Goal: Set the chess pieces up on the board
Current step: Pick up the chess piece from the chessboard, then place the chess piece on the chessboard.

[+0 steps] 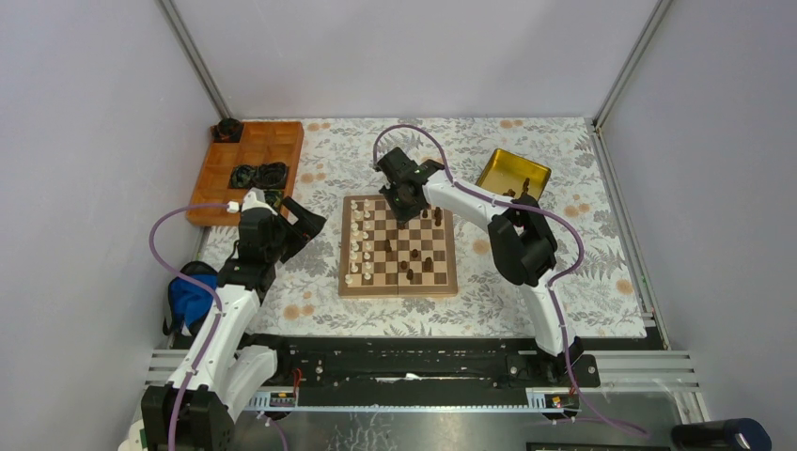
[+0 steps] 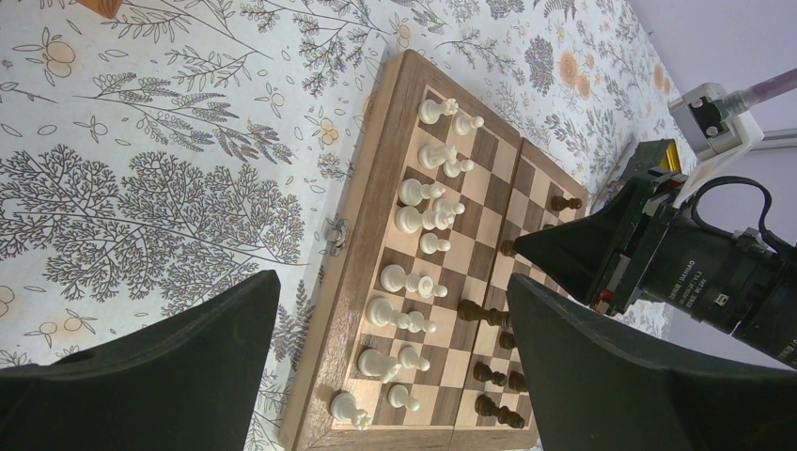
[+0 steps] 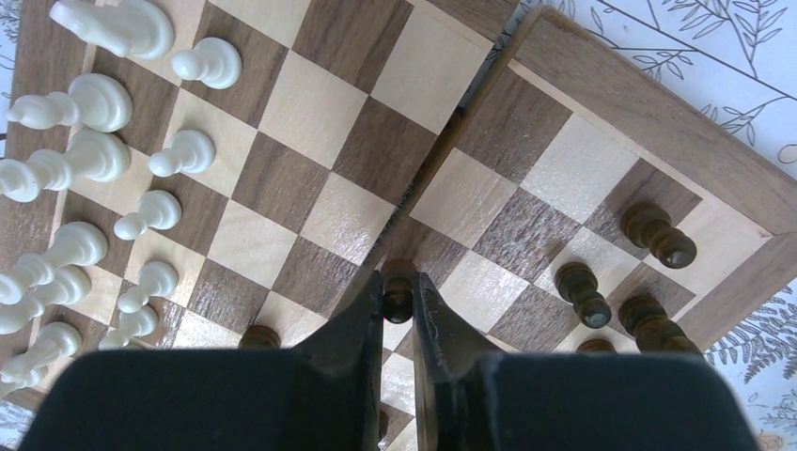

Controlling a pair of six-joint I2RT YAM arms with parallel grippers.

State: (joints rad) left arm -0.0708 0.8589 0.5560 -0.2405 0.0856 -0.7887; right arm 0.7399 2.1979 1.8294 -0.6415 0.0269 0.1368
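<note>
The wooden chessboard lies mid-table on the floral cloth. Cream-white pieces stand in two columns along its left side, seen also in the left wrist view and the right wrist view. Dark brown pieces are scattered over the right half. My right gripper hangs over the board's far edge, shut on a dark brown pawn that stands near the board's centre fold. My left gripper is open and empty, left of the board above the cloth; its fingers frame the board's left edge.
An orange compartment tray with black ring-shaped items stands at the back left. A yellow metal tin sits at the back right. A blue object lies by the left arm. Grey walls enclose the table.
</note>
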